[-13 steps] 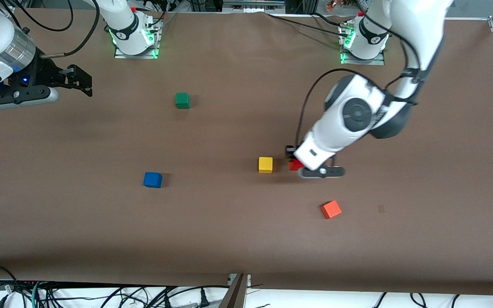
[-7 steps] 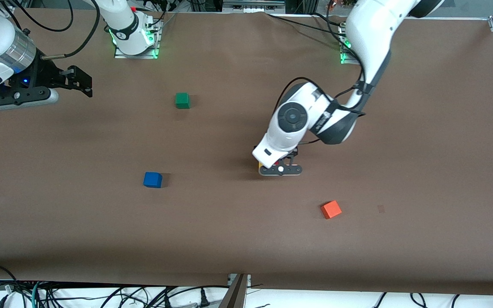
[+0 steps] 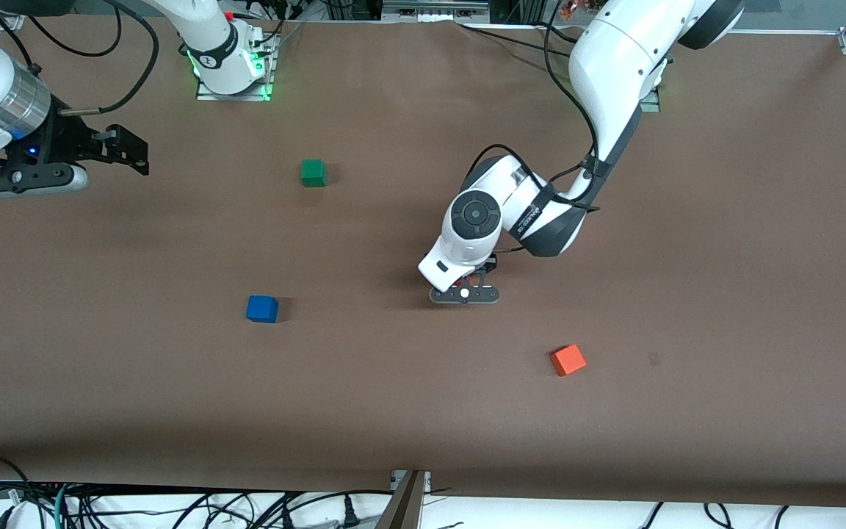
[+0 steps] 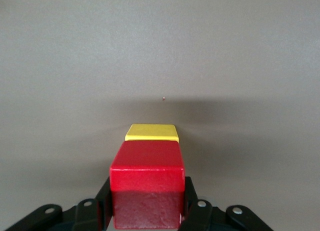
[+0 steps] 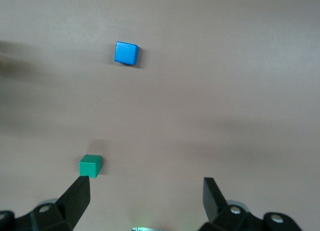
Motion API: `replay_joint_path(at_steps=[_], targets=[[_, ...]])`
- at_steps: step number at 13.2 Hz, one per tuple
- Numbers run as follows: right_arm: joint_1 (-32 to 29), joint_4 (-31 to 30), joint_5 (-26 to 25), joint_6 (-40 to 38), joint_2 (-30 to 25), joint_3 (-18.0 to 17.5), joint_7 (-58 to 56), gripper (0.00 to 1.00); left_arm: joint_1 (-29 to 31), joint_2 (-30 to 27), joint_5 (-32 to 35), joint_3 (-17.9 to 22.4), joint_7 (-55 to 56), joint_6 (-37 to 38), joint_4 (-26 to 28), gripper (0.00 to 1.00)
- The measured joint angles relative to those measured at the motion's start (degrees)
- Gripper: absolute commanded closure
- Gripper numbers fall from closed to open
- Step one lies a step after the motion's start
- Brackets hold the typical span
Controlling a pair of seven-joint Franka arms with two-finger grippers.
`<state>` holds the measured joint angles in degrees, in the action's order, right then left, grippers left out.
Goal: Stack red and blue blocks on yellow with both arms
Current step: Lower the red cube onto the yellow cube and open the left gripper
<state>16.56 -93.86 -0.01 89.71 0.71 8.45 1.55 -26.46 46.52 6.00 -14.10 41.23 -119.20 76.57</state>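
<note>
The left hand [image 4: 146, 211] was clamped on the red block [image 4: 146, 183], a finger flat on each of two opposite side faces, and held it just above the yellow block [image 4: 152, 132]. In the left wrist view the yellow block's top showed past the red block's edge, but from that offset view this did not mean the two were out of line; the red one was not yet released. In the front view the left arm's wrist covered both cubes near the middle of the tabletop [image 3: 423, 411].

The right hand [image 5: 145, 201] waited with its fingers spread wide and empty, up over the right arm's end of the tabletop. The blue block [image 3: 262, 308] sat alone on the tabletop, well apart from the yellow one toward that arm's end, about as near to the front camera. A green cube [image 3: 313, 173] lay farther from the camera, an orange cube [image 3: 568, 360] nearer.

The cubes looked rigid, light and matte, so likely easy to grip without slipping. Flat opposite faces were the natural hold, taken squarely so the block would not twist. A stack of such small cubes would probably topple from a slight sideways nudge on release.
</note>
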Motion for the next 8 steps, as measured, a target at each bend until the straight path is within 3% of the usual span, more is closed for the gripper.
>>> replay_joint_path(at_steps=[1, 5, 8], targets=[[0.00, 0.01, 0.00, 0.37, 0.40, 0.00, 0.00, 0.00, -0.01, 0.30, 0.00, 0.01, 0.00, 0.01, -0.29, 0.04], [0.00, 0.09, 0.00, 1.08, 1.61, 0.00, 0.00, 0.00, 0.00, 0.70, 0.00, 0.98, 0.00, 1.54, -3.05, 0.00], [0.01, 0.12, 0.00, 1.08, 2.02, -0.01, 0.00, 0.00, 1.37, 0.35, 0.02, 2.09, -0.07, 11.32, -11.73, 0.00]])
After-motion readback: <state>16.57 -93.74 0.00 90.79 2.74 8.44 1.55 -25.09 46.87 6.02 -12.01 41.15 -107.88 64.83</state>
